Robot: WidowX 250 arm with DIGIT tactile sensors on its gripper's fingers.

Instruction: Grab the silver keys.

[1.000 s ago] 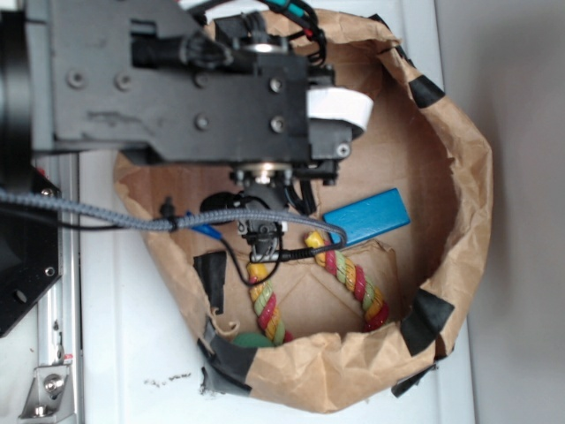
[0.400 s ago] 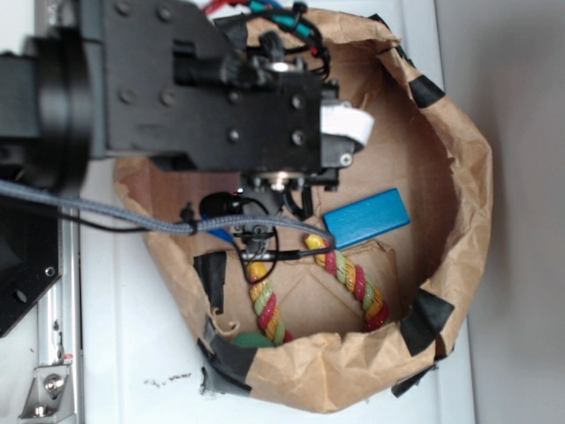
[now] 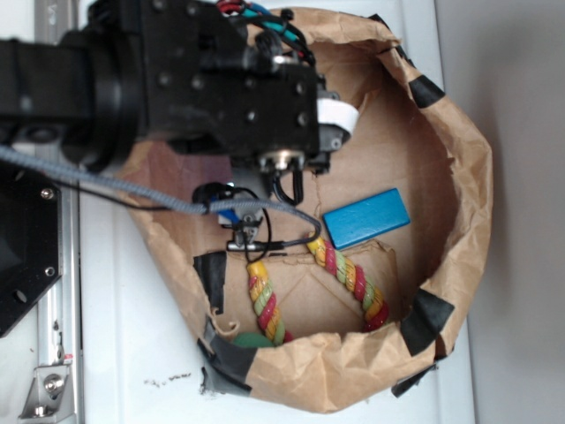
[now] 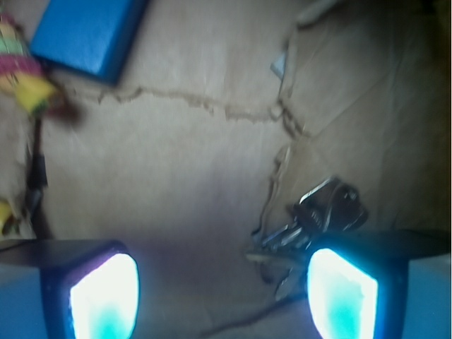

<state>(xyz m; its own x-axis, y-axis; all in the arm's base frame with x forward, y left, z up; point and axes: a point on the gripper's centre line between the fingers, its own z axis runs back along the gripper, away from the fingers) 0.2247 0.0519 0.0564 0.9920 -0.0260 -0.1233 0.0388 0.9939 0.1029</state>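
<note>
In the wrist view the silver keys (image 4: 321, 212) lie jumbled on the brown paper floor, just ahead of and below the inner top edge of the right finger (image 4: 342, 296). My gripper (image 4: 224, 293) is open, with bare paper between its glowing pads; the left finger (image 4: 106, 296) is far from the keys. From the exterior view the black arm hides the keys, and the gripper (image 3: 237, 216) hangs low over the left part of the bag floor.
A blue block (image 3: 366, 217) (image 4: 88, 32) lies right of the gripper. A coloured rope (image 3: 265, 305) (image 4: 21, 67) curves along the front. The crumpled paper bag wall (image 3: 468, 177) rings everything, with black tape patches (image 3: 428, 318) on it.
The arm has moved down, carrying the gripper lower toward the bag floor. The jaws stay open.
</note>
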